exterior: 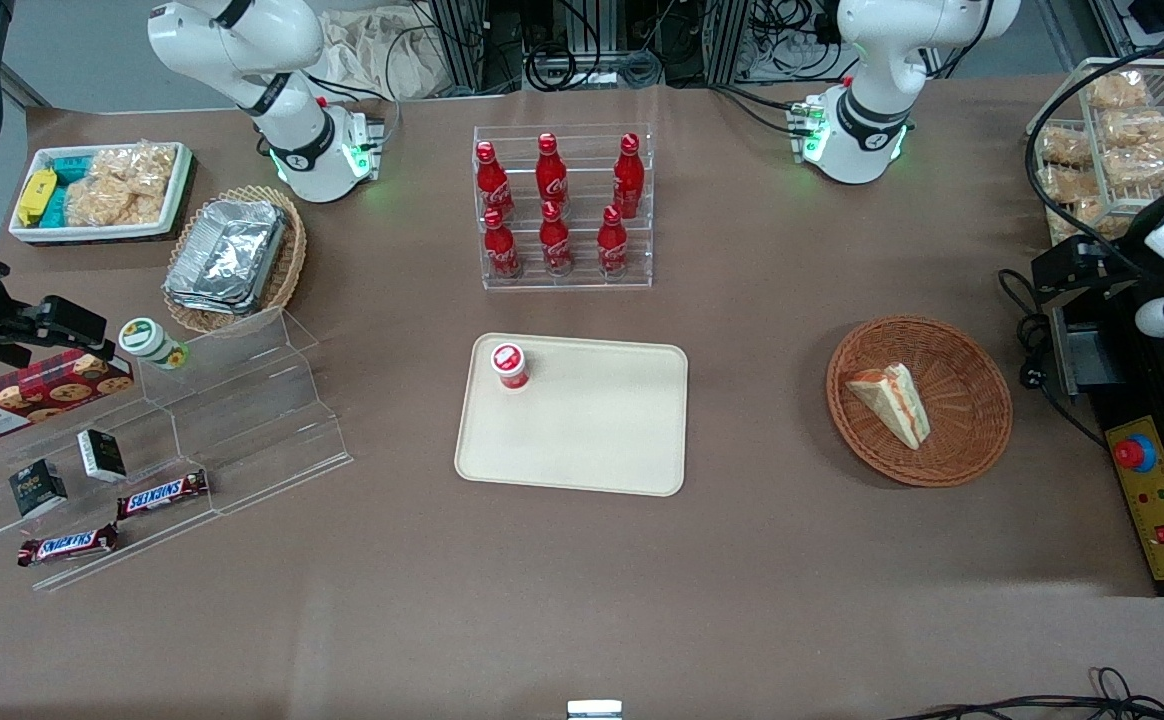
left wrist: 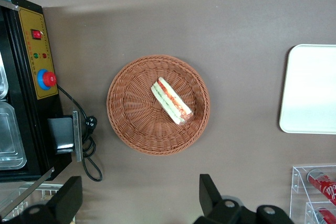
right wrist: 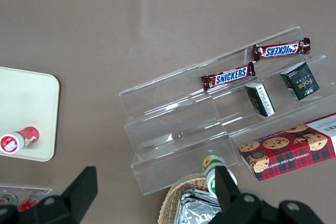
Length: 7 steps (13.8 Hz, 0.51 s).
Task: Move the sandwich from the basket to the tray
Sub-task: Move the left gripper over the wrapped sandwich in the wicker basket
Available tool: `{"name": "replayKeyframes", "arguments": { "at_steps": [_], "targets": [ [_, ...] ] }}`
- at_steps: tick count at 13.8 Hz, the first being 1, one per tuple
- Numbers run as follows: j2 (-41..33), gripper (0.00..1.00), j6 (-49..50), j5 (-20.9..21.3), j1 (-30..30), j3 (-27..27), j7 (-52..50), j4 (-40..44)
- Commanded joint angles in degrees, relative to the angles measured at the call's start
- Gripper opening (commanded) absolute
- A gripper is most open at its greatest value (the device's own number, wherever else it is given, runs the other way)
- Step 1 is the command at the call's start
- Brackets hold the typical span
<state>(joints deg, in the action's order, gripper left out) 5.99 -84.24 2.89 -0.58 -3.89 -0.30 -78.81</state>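
Observation:
The sandwich (exterior: pixel 890 400), a white-bread wedge with orange-red and green filling, lies in the round reddish-brown basket (exterior: pixel 972 400). In the left wrist view the sandwich (left wrist: pixel 171 100) lies near the middle of the basket (left wrist: pixel 126 124). The cream tray (exterior: pixel 592 430) sits mid-table, toward the parked arm's end from the basket; its edge also shows in the left wrist view (left wrist: pixel 310 90). My left gripper (left wrist: pixel 140 203) hangs high over the table near the basket, open and empty, with black fingers (left wrist: pixel 210 195) wide apart. In the front view it (exterior: pixel 1077 268) shows at the working arm's end.
A small red-capped bottle (exterior: pixel 510 365) stands on the tray's corner. A rack of red cola bottles (exterior: pixel 562 210) stands farther from the front camera than the tray. A black control box (exterior: pixel 1157 500) with a red button lies beside the basket. An acrylic snack stand (exterior: pixel 192 440) is at the parked arm's end.

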Motion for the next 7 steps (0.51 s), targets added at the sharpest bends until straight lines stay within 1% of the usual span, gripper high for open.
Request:
{"name": "replayKeyframes", "arguments": {
  "at_steps": [1,7],
  "targets": [
    [0.16,1.0,-1.87,0.45,-0.48,0.11,-1.54,1.11],
    [1.3,1.0,-2.33,-0.07,-0.48,0.02,-2.07,-0.21]
  ]
}}
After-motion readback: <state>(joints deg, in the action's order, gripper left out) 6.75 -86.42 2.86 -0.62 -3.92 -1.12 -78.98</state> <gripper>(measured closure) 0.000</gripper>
